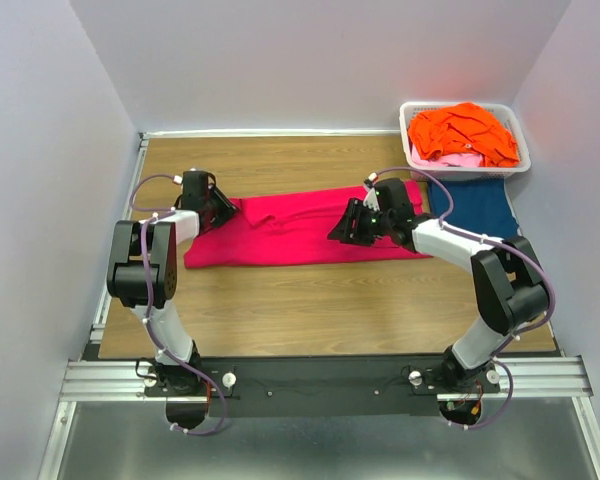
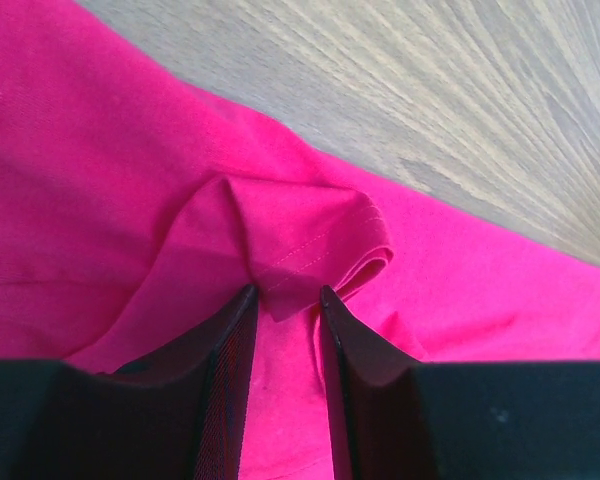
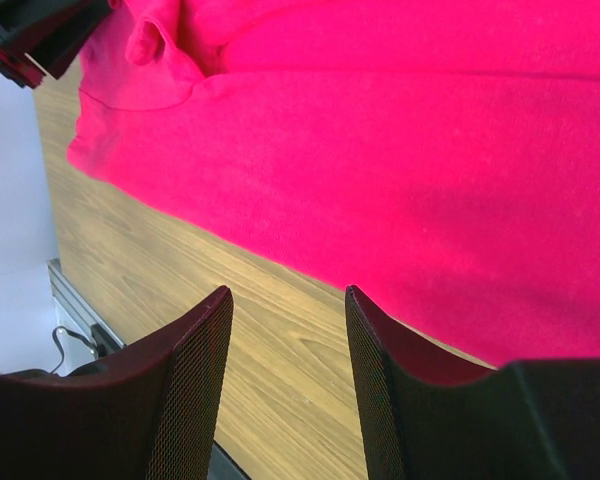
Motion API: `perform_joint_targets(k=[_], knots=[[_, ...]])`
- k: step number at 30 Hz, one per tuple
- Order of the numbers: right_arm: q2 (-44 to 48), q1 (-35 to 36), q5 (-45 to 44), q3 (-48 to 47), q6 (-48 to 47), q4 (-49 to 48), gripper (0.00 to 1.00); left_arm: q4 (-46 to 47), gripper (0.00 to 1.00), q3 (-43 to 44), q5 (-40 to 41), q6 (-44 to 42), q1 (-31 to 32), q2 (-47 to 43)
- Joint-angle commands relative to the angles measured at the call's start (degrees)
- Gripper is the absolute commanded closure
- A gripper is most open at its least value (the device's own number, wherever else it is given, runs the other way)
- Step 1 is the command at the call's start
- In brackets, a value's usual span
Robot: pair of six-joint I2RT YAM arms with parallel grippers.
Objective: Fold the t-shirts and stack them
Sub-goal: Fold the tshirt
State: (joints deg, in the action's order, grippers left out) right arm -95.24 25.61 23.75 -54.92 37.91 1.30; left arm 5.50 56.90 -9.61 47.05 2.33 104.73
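A magenta-pink t-shirt (image 1: pixel 290 232) lies spread in a long strip across the middle of the table. My left gripper (image 1: pixel 227 210) rests on its left end. In the left wrist view its jaws (image 2: pixel 287 292) stand partly open, astride a bunched sleeve hem (image 2: pixel 325 250) of the pink cloth (image 2: pixel 100 180). My right gripper (image 1: pixel 340 232) hovers over the shirt's middle, open and empty. In the right wrist view (image 3: pixel 285 300) bare wood shows between its fingers, beside the shirt's near edge (image 3: pixel 400 150). A dark blue t-shirt (image 1: pixel 477 205) lies flat at the right end.
A white basket (image 1: pixel 411 108) at the back right corner holds orange shirts (image 1: pixel 460 130) and a pale pink one (image 1: pixel 462 158). Bare wooden table (image 1: pixel 310 310) runs along the front. Walls close in on the left, the back and the right. A metal rail (image 1: pixel 320 378) carries the arm bases.
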Motion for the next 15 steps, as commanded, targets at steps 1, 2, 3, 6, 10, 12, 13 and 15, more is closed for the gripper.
perform_joint_targets(k=[1, 2, 3, 6, 10, 12, 13, 15], knots=[[-0.91, 0.24, 1.48, 1.04, -0.56, -0.77, 0.44, 1.18, 0.62, 1.72, 0.91, 0.41, 0.48, 1.0], [-0.82, 0.23, 1.48, 1.04, -0.56, -0.77, 0.44, 1.18, 0.62, 1.72, 0.82, 0.41, 0.48, 1.09], [-0.56, 0.23, 1.39, 1.04, -0.64, -0.77, 0.44, 1.18, 0.62, 1.72, 0.82, 0.5, 0.57, 1.35], [-0.03, 0.23, 1.13, 1.13, -0.73, -0.77, 0.44, 1.01, 0.63, 1.45, 0.9, 0.76, 0.66, 1.53], [-0.21, 0.23, 1.3, 1.13, -0.73, -0.77, 0.44, 0.31, 0.66, 1.1, 1.61, 0.59, 0.57, 1.36], [-0.29, 0.24, 1.3, 0.86, -0.73, -0.77, 0.44, 0.3, 0.77, 1.28, 1.96, 0.24, 0.66, 1.27], [-0.73, 0.32, 1.48, 0.25, -0.56, -0.77, 0.44, 0.04, 0.79, 1.37, 2.05, -0.02, 0.66, 1.27], [-1.26, 0.5, 1.48, -0.54, -0.03, -0.77, 0.44, -0.22, 0.85, 1.63, 2.31, -0.38, 0.66, 0.83]])
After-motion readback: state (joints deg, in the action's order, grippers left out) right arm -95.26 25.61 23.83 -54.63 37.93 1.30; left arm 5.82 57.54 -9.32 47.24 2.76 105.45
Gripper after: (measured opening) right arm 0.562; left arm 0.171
